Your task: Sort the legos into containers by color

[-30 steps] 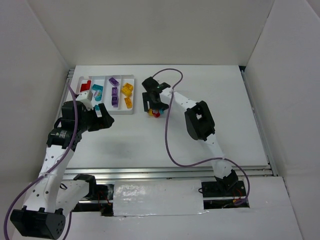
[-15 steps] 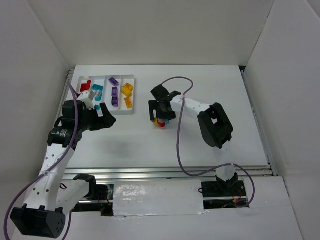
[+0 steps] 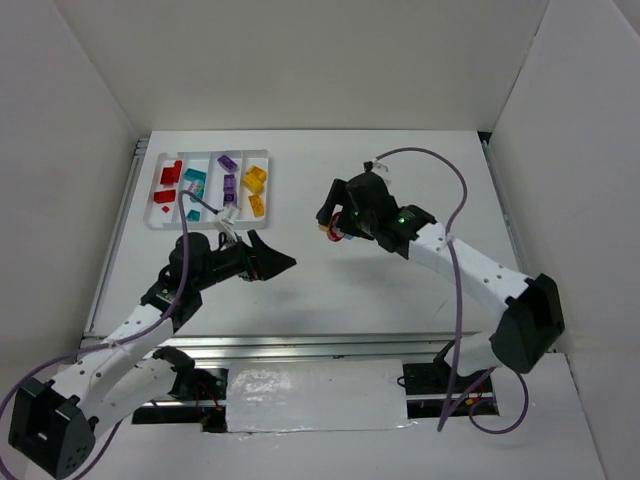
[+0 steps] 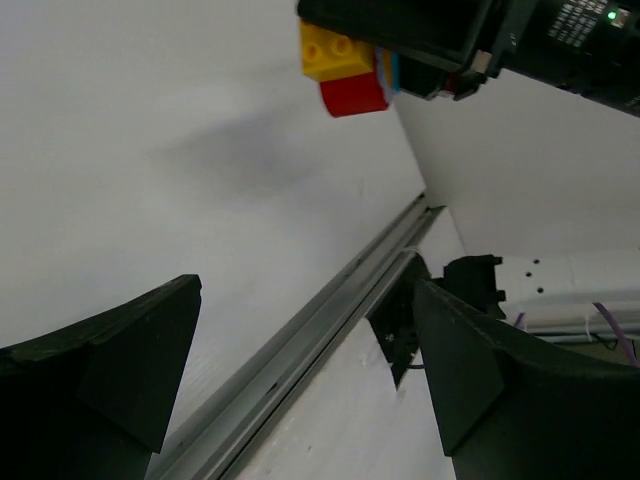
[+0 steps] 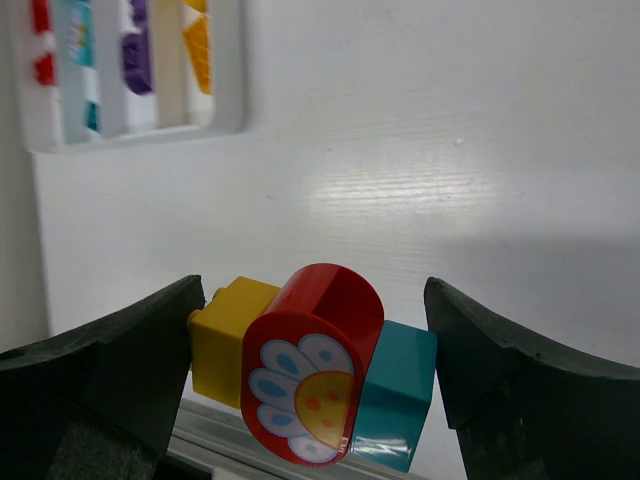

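Note:
My right gripper (image 3: pixel 335 228) is shut on a joined cluster of legos (image 5: pixel 310 370): a yellow brick, a red rounded brick with a flower print and a teal brick. It holds the cluster above the table, right of the tray. The cluster also shows in the left wrist view (image 4: pixel 345 70) and the top view (image 3: pixel 338 233). My left gripper (image 3: pixel 282 263) is open and empty, high over the table, pointing towards the cluster (image 4: pixel 305 300). The white tray (image 3: pixel 212 153) at the far left holds red (image 3: pixel 170 175), teal (image 3: pixel 194 180), purple (image 3: pixel 229 185) and yellow (image 3: pixel 255 180) bricks in separate compartments.
White walls enclose the table on three sides. A metal rail (image 3: pixel 330 343) runs along the near table edge. The tray's corner (image 5: pixel 240 80) shows at the top left of the right wrist view. Purple cables loop over both arms.
My right gripper has lifted the brick cluster and moved right and nearer. My left arm has swung away from the tray towards the table's middle, its gripper now pointing right.

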You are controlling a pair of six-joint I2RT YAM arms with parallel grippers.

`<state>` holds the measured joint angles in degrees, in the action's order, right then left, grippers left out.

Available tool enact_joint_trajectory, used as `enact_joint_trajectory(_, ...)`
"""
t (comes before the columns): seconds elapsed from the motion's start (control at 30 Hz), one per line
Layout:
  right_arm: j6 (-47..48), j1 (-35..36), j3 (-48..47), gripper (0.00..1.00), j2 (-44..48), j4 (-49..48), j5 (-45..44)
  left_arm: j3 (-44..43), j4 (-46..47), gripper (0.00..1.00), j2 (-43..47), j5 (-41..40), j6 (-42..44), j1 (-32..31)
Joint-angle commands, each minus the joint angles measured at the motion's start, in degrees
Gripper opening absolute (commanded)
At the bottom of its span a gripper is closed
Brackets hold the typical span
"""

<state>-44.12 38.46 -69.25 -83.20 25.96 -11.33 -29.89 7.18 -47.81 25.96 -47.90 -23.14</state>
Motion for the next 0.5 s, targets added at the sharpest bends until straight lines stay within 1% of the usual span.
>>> enact_joint_trajectory(0.0, -6.9, 2.0, 3.2, 0.00, 7.0, -4.4, -5.6, -0.8, 21.8, 0.99, -1.9, -5.6, -6.2, -7.7)
enact_joint_trajectory(0.03, -8.2, 2.1, 3.8, 0.00, 8.0, -4.6, -6.2, -1.2, 23.9, 1.00, -4.2, -7.0, -6.1, -10.7)
enact_joint_trajectory(0.13, -9.4, 4.1, 4.0, 0.00, 10.9, -4.4, -8.8, -1.3, 28.7, 1.00, -9.4, -9.3, -6.3, -13.3)
enact_joint_trajectory(0.17, -9.7, 4.5, 3.9, 0.00, 11.4, -4.0, -9.1, -1.3, 31.6, 0.99, -10.5, -9.9, -7.0, -14.4)
enact_joint_trajectory(0.3, -9.8, 7.9, 3.2, 0.00, 13.8, -2.9, -11.6, -1.1, 36.7, 1.00, -15.1, -11.5, -8.2, -15.1)
enact_joint_trajectory(0.37, -9.5, 8.3, 3.3, 0.00, 14.5, -3.0, -11.2, -1.1, 39.5, 0.99, -15.9, -11.7, -8.1, -15.4)
enact_joint_trajectory(0.47, -9.4, 9.5, 3.2, 0.00, 14.6, -2.6, -11.3, -3.1, 40.1, 0.99, -17.7, -11.2, -6.8, -15.6)
